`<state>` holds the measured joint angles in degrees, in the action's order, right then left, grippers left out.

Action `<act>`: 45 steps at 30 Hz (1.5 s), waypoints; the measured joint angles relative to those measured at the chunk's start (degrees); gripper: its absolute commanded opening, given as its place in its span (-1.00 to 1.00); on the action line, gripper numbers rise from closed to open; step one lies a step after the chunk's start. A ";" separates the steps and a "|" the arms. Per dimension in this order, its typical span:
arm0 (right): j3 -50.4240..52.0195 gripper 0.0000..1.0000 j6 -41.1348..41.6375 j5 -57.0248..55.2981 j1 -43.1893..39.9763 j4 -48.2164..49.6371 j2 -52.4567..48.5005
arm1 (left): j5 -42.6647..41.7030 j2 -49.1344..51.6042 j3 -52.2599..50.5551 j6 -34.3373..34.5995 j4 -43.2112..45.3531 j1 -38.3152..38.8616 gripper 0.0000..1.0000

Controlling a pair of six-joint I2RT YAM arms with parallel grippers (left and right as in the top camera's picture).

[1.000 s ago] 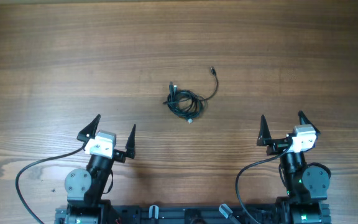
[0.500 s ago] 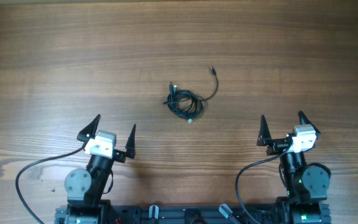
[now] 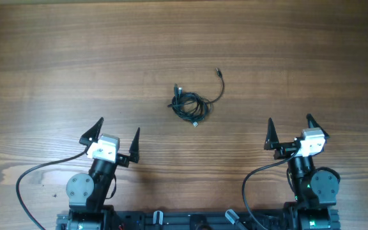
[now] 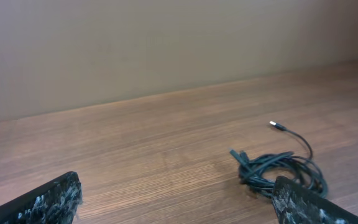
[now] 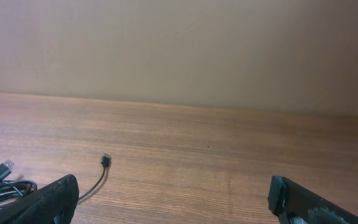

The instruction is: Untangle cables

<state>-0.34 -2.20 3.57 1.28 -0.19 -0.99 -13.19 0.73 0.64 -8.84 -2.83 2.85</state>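
- Cables (image 3: 189, 105): knotted clump on table (image 3: 56, 64), well ahead of both arms.
- Left gripper (image 3: 119, 126), right gripper (image 3: 290, 119): jaws wide apart, empty.
- Likely light, limp; pinch the loose tail near its plug (image 3: 218, 71).

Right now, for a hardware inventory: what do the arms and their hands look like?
The left arm and right arm are black with round joint housings. The left hand and right hand each have a white body and two black pointed fingers. A black cable loops beside each.
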 measured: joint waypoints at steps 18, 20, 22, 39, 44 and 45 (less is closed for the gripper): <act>0.00 0.99 10.16 0.02 0.00 0.00 0.00 | -4.11 0.00 0.00 12.28 0.24 0.00 1.00; 0.00 0.99 10.97 0.02 0.00 -0.15 0.00 | -4.31 0.00 0.00 13.40 0.17 0.00 1.00; -0.20 1.00 11.43 0.02 0.00 -2.27 0.00 | -4.33 0.00 0.20 14.58 -0.74 0.00 1.00; -11.89 1.00 13.55 0.24 0.00 -17.84 -5.60 | -1.81 20.11 16.61 16.68 -16.48 0.00 1.00; -17.35 1.00 15.37 1.95 0.00 -19.96 -15.74 | -1.64 33.18 25.68 16.74 -23.76 0.02 1.00; -18.60 1.00 16.02 2.01 0.00 -20.39 -17.70 | -1.62 37.75 29.49 16.70 -26.18 0.00 1.00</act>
<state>-18.94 13.82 5.58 1.28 -20.58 -18.70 -14.81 38.48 30.13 7.86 -29.02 2.85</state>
